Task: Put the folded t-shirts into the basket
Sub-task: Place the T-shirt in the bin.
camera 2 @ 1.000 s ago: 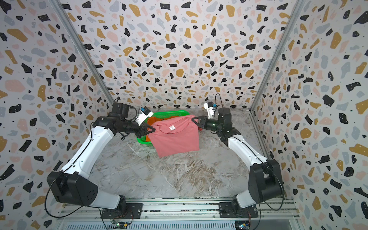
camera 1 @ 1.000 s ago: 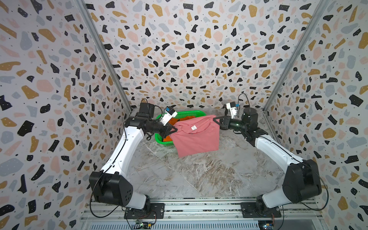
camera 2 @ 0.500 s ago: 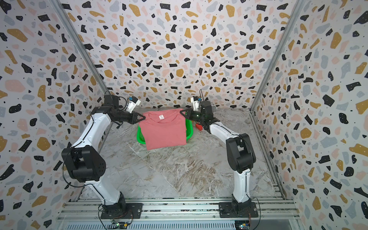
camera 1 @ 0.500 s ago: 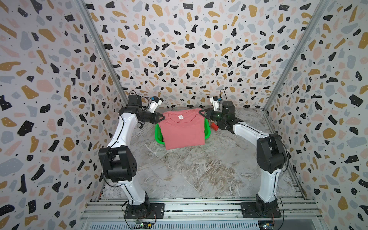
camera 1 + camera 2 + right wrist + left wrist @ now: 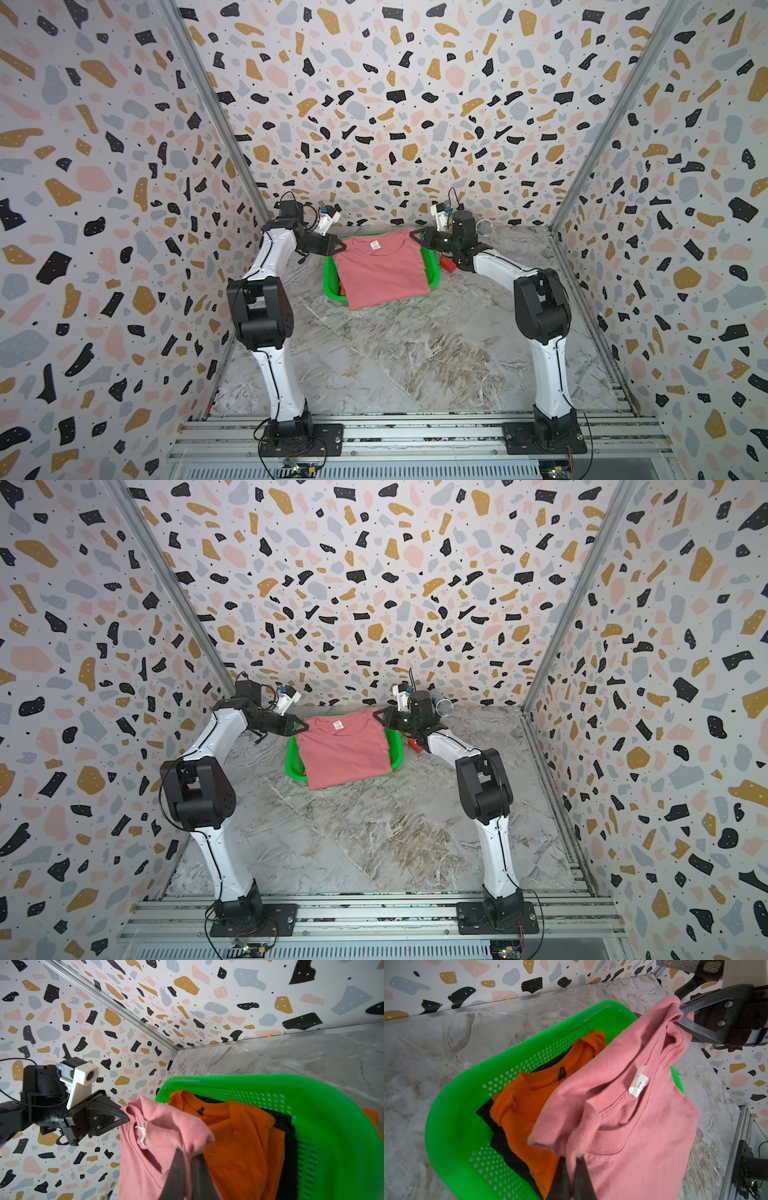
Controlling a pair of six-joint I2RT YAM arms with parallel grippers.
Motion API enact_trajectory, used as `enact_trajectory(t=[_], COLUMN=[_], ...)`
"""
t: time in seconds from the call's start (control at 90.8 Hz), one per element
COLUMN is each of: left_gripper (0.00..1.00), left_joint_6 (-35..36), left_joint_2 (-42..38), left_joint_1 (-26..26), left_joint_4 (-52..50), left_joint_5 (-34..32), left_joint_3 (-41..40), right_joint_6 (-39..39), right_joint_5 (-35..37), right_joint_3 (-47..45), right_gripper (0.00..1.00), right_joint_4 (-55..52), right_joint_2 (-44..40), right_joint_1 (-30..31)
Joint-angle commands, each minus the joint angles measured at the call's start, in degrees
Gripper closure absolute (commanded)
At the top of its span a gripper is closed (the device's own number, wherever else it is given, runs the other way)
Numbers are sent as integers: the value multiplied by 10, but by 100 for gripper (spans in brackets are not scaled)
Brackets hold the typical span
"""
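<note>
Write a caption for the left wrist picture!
Left hand, right hand hold pink t-shirt over orange t-shirt in green basket.

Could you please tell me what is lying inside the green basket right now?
An orange t-shirt lies on a black t-shirt in the basket. The pink t-shirt, gripped by the left gripper and right gripper, hangs over it; the basket floor is covered.

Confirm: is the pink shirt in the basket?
Not yet: left gripper and right gripper hold the pink shirt above the basket, hem overhanging.
</note>
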Motion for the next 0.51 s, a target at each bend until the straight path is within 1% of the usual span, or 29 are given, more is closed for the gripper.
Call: enact_trajectory(t=[0.0,0.176,0.341,0.418,0.429,0.44,0.452,0.463,0.474,0.496], left_gripper=[100,100,100,100,100,100,96,92,87,80], left_joint_6=[-2,10,14,15,15,15,15,15,15,15], left_joint_2=[22,69,111,134,137,141,144,146,150,155], left_joint_1=[5,5,2,1,0,0,-1,-1,-2,-3], left_joint_4=[17,-5,-18,-32,-34,-36,-38,-40,-41,-45], left_joint_5=[-11,-19,-34,-36,-36,-37,-37,-38,-38,-38], left_joint_3=[38,86,127,158,163,167,171,174,178,183], right_joint_6=[-22,-16,-16,-15,-15,-15,-15,-15,-15,-15], right_joint_5=[19,17,21,32,33,36,36,39,40,43], right_joint_3=[40,70,74,72,72,72,72,72,72,70], right_gripper=[100,100,100,88,86,79,79,71,67,61], right_joint_4=[28,20,26,29,29,28,28,28,27,29], right_joint_2=[4,40,55,58,59,59,59,60,60,60], right_joint_1=[-3,-2,-2,-3,-2,-2,-2,-2,-2,-2])
